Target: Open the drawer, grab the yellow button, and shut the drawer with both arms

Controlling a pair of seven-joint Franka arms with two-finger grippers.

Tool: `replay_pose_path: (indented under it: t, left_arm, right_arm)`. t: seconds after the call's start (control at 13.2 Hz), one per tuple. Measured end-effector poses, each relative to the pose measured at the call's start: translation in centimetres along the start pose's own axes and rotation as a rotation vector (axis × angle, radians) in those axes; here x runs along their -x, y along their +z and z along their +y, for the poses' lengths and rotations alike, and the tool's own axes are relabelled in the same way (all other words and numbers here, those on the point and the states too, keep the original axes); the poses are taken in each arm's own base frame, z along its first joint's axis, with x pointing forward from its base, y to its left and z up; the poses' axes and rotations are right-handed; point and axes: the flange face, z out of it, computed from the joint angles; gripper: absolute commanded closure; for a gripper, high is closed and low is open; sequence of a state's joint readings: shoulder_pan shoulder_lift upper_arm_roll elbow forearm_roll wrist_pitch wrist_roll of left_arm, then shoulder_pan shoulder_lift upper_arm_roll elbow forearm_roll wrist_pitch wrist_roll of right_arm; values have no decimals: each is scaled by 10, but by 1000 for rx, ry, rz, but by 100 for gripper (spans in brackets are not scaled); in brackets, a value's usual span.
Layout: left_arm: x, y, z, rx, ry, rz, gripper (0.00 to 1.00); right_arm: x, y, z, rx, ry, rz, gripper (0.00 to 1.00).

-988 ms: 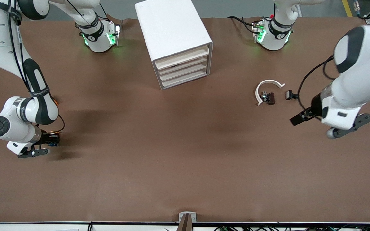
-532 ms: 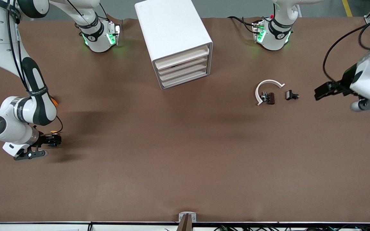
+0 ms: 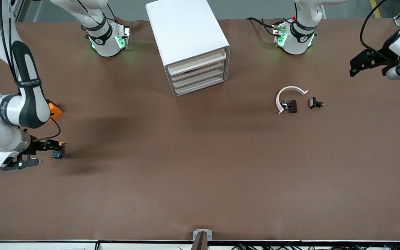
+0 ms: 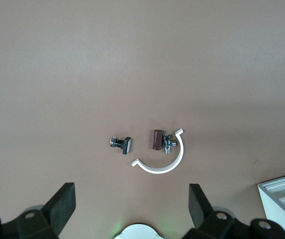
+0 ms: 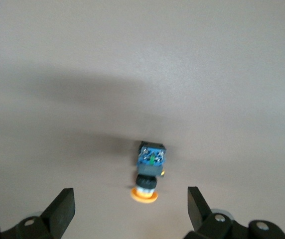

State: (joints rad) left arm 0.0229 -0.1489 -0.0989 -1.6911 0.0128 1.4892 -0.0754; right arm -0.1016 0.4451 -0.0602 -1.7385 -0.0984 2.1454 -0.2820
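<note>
The button (image 3: 58, 153) lies on its side on the brown table near the right arm's end. It also shows in the right wrist view (image 5: 150, 169), orange cap toward the gripper and blue-grey base away. My right gripper (image 3: 49, 146) hangs open just above it, its fingers (image 5: 63, 206) well apart and touching nothing. The drawer (image 3: 197, 61), highest of four in the white cabinet (image 3: 182, 27), is pushed in. My left gripper (image 3: 359, 66) is open and empty, raised over the table's left-arm end.
An orange square block (image 3: 55, 110) lies beside the right arm's forearm. A white curved strip (image 3: 290, 91) and small black-brown parts (image 3: 292, 106) lie toward the left arm's end, also in the left wrist view (image 4: 165, 162). The cabinet's corner (image 4: 284, 194) shows there too.
My right gripper has drawn back from the button, which now lies free on the table. My left arm has swung away from the black-brown parts toward its own end of the table.
</note>
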Motion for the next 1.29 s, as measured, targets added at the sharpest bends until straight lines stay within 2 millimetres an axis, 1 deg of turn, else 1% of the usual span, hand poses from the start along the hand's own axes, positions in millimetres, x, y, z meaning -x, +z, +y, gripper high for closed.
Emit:
replay_pose_path:
  t: [0.15, 0.3, 0.46, 0.61, 0.76, 0.91, 1.06, 1.29]
  left_arm:
    - [5, -1, -2, -1, -3, 2, 0]
    - [7, 0, -2, -1, -4, 1, 0]
    - [7, 0, -2, -1, -4, 0, 0]
    - [6, 2, -1, 0, -2, -2, 0]
    - [4, 5, 0, 0, 1, -5, 0]
    - [2, 7, 1, 1, 2, -9, 0]
    - [2, 7, 1, 1, 2, -9, 0]
    - [2, 7, 0, 1, 1, -9, 0]
  right_arm:
    - [3, -37, -22, -3, 54, -12, 0]
    - [10, -77, -51, -4, 109, -27, 0]
    - [25, -123, -73, -13, 130, -35, 0]
    - [46, -166, -83, -74, 149, -33, 0]
    - [65, -201, -85, -99, 155, -14, 0]
    - [78, -220, -86, -103, 156, -7, 0]
    - [88, -235, -91, -105, 167, -10, 0]
    - [96, -249, -100, -104, 169, -3, 0]
